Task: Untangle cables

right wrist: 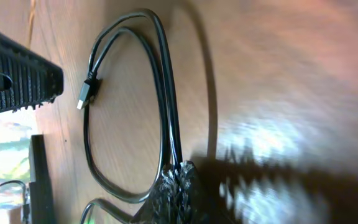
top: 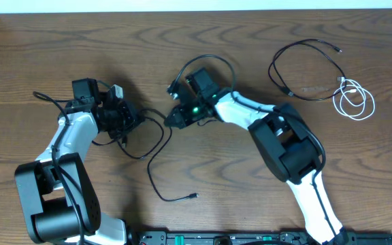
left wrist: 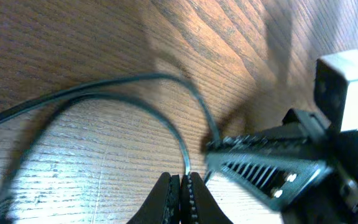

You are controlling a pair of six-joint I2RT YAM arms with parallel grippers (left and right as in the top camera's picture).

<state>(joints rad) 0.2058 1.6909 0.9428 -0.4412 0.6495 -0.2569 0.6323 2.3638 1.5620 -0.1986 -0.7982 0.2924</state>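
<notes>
One black cable lies tangled between my two grippers, with a free plug end toward the front. My left gripper is shut on this cable; the left wrist view shows the thin cord running into the closed jaws. My right gripper is shut on the same cable; the right wrist view shows its doubled strands and a plug ahead of the closed jaws. A second black cable and a coiled white cable lie apart at the far right.
The two grippers are close together at the table's middle left; the right gripper's body fills the right side of the left wrist view. Thicker black arm wires trail behind the left arm. The table's far edge runs along the top.
</notes>
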